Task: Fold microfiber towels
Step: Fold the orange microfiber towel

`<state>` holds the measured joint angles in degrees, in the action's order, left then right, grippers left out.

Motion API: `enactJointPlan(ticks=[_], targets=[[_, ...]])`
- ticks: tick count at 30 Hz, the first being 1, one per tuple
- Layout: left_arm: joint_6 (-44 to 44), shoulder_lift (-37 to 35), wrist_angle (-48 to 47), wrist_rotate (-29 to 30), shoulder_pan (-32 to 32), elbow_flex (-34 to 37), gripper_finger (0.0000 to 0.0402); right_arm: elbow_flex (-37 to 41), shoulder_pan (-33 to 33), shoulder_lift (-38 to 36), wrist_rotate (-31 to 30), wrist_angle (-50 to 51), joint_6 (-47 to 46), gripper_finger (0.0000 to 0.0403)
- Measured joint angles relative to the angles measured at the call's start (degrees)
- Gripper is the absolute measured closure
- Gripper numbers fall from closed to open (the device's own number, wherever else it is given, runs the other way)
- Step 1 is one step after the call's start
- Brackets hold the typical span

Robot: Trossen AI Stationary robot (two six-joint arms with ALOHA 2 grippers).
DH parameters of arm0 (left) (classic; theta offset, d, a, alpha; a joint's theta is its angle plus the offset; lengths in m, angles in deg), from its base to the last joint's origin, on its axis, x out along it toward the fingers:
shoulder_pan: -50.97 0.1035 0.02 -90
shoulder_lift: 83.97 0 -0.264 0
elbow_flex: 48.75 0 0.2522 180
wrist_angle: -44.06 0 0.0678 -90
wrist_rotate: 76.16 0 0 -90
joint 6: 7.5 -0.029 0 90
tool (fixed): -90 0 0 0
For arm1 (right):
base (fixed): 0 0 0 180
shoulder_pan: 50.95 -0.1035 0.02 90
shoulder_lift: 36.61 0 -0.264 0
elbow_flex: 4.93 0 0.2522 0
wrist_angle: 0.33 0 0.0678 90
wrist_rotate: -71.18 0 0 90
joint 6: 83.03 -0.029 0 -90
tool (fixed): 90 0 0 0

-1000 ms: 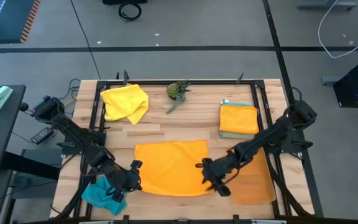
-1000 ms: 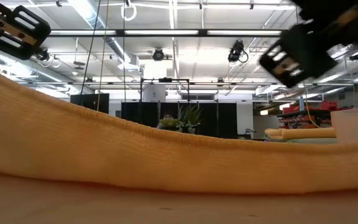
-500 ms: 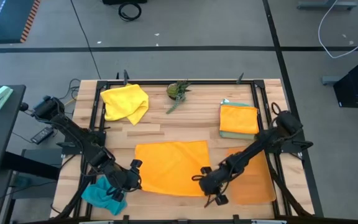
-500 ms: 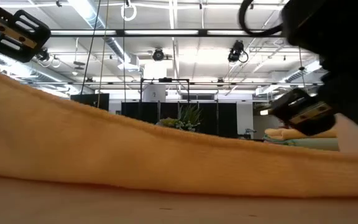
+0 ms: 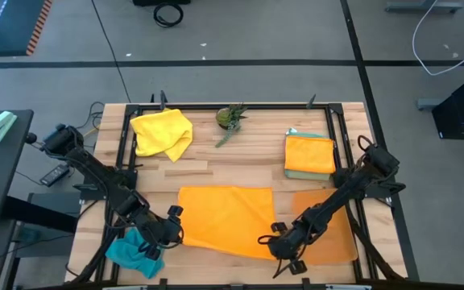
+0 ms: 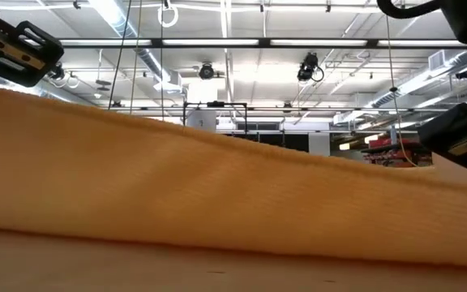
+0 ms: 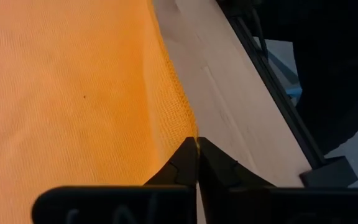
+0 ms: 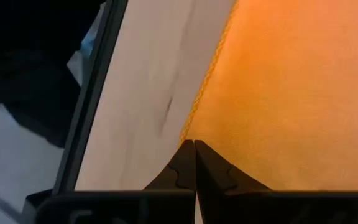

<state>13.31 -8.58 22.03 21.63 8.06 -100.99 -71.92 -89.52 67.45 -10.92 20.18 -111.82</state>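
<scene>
Each pincer is clenched on a near corner of the orange towel (image 5: 225,219): left pincer (image 5: 173,228), right pincer (image 5: 278,244); the cloth stretches away across the table (image 5: 240,153)

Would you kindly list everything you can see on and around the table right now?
Spread towel: one, orange, front centre of table.
Crumpled towel: one, yellow, back left.
Folded towels: stack, orange on pale green, back right.
Teal towel: one, bunched, front left corner.
Mat: one, translucent orange, front right.
Plant: one, green, back centre.
Left gripper: shut on spread towel's left corner.
Right gripper: shut on its right corner.
</scene>
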Motion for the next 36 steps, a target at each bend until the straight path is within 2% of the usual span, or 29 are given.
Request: enactJointPlan(ticks=[7, 15, 20, 26, 31, 36], targets=[[-0.3, 0.0, 1.35, -0.02, 0.0, 0.0, 0.0384, 0.01, 0.54, -1.16, -1.72, 0.6, -2.19, 0.0354], [-0.46, 0.0, 1.64, -0.02, 0.0, 0.0, 0.0389, 0.02, 0.92, -2.24, 4.05, 0.54, -8.57, 0.0273], [-0.48, 0.0, 1.66, -0.02, 0.0, 0.0, 0.0383, 0.02, 0.94, -2.24, 3.35, 0.17, -7.92, 0.0239], [-0.43, 0.0, 1.64, -0.02, -0.04, 0.0, 0.0391, 0.02, 0.63, -2.19, 2.45, 0.14, -6.81, 0.0238], [-0.48, 0.0, 1.62, -0.02, -0.02, 0.0, 0.0378, 0.02, 0.02, -0.61, 3.11, -0.48, -6.82, 0.0261], [-0.48, 0.0, 1.51, -0.02, -0.02, 0.0, 0.0394, 0.04, 0.04, 0.21, 2.62, -1.52, -6.86, 0.0284]])
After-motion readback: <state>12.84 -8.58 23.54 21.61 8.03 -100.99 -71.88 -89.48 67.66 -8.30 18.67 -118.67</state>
